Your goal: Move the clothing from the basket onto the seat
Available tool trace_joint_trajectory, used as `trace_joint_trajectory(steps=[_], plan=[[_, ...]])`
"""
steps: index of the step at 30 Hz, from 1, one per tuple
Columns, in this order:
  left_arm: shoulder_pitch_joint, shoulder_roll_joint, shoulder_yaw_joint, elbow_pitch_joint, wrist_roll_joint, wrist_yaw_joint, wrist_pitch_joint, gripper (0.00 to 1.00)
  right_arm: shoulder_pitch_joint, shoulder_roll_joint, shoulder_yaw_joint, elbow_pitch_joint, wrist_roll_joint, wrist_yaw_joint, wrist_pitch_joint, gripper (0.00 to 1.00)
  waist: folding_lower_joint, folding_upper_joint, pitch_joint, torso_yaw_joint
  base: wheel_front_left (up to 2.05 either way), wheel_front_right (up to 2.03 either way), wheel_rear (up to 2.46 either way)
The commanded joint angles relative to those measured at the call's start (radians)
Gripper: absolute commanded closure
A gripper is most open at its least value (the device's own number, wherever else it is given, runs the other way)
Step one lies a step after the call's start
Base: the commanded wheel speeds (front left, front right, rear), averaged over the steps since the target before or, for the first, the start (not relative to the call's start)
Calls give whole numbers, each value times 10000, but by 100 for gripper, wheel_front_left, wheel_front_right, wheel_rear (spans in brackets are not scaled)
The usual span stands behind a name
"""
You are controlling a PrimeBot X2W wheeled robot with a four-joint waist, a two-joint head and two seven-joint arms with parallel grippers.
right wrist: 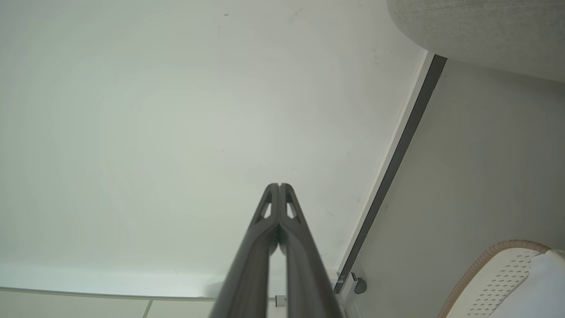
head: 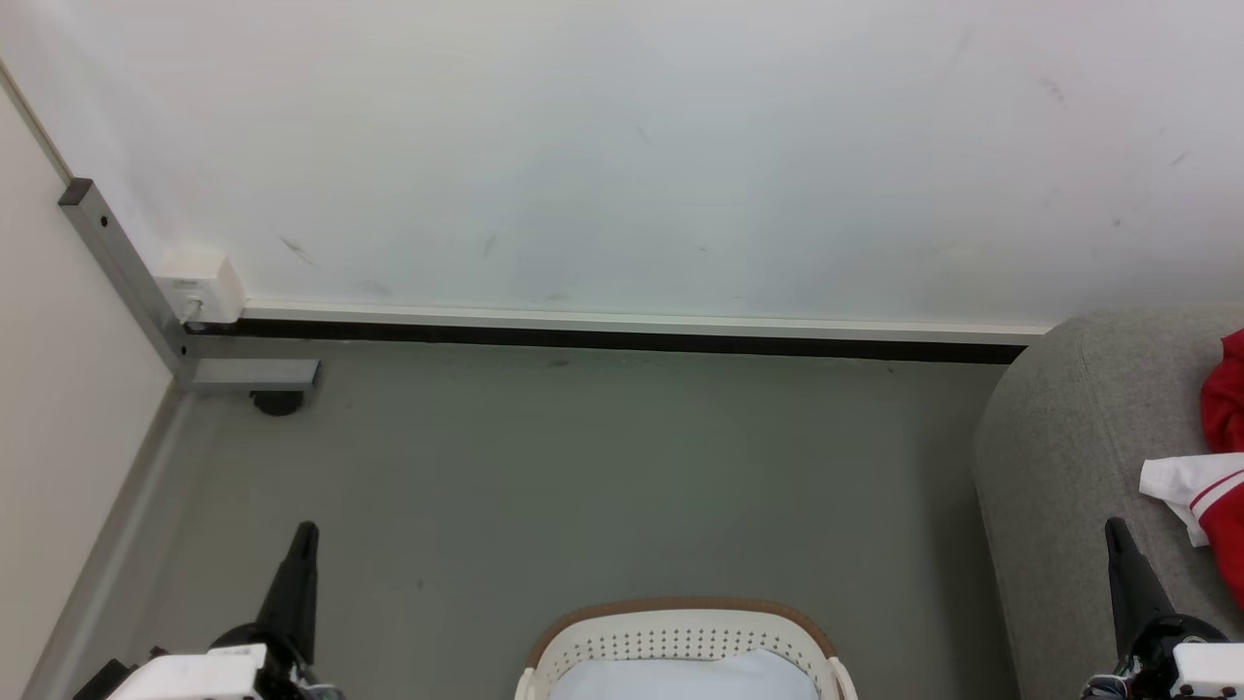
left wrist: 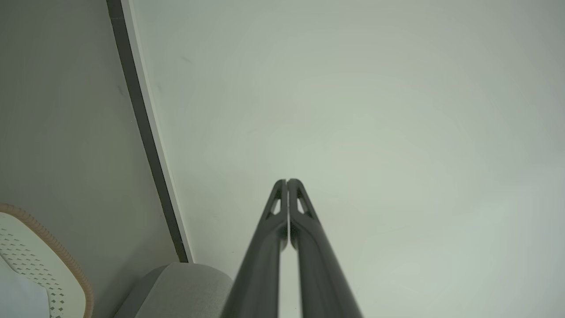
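Currently both claws are fully closed, fingers pressed tip to tip, gripping nothing and touching nothing. The left gripper (left wrist: 287, 182) hangs in the air left of the basket (head: 685, 612). The right gripper (right wrist: 279, 185) hangs right of the basket, over the near edge of the seat (head: 1069, 437). The red-and-white clothing (head: 1220, 486) lies on the seat, well right of the basket. The basket sits on the floor (head: 583, 467) with a pale bluish-white cloth (head: 680, 676) inside.
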Motion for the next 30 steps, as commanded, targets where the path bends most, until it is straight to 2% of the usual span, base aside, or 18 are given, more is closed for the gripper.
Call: trace_joint_trajectory(steps=[1,30], plan=[[-95,70,26,-28,-132,14,41,100,-118,7,-32,-40,29,-21,5,100,0,0,0,-1,0,0,0],[-93,70,23,-29,-132,14,38,100,-123,41,-82,-35,-36,-21,62,100,0,0,0,-1,0,0,0]])
